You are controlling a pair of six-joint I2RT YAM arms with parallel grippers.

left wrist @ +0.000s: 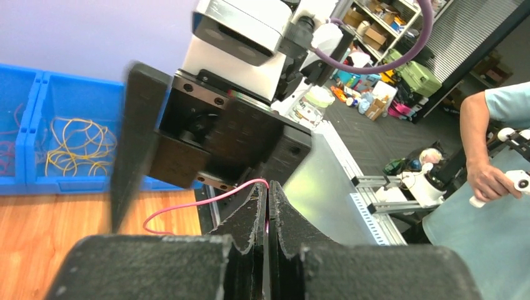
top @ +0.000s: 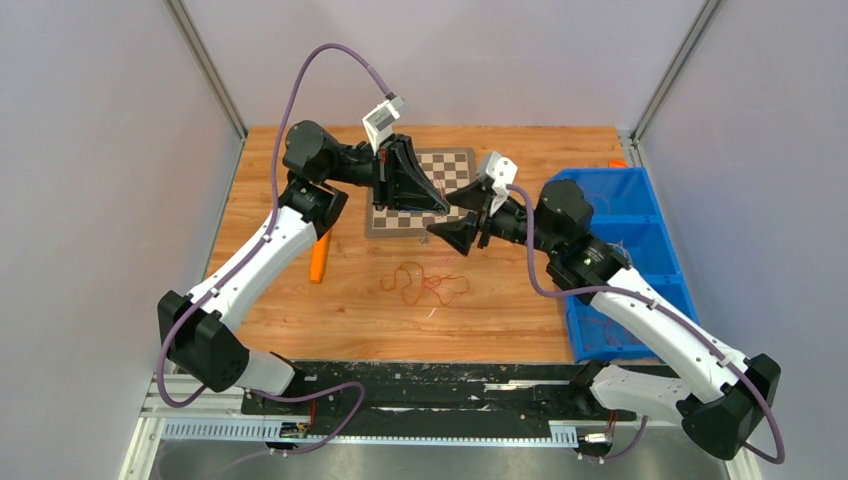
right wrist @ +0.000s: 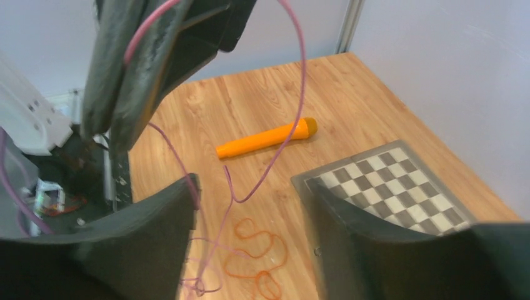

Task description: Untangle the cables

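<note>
Your left gripper (left wrist: 267, 195) tight on the pink cable (left wrist: 194, 205), right gripper (right wrist: 250, 187) wide apart, reddish-orange cables (right wrist: 256, 250) loose on the table (right wrist: 350, 94).

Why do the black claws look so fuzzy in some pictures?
Left wrist view: the left gripper, pinching a pink cable, is fairly sharp, but the right gripper's moving fingers blur; the yellow cables in the blue bin look clearer. Right wrist view: the right gripper is fuzzy too, the orange stick sharp. Top view: all crisp.
</note>
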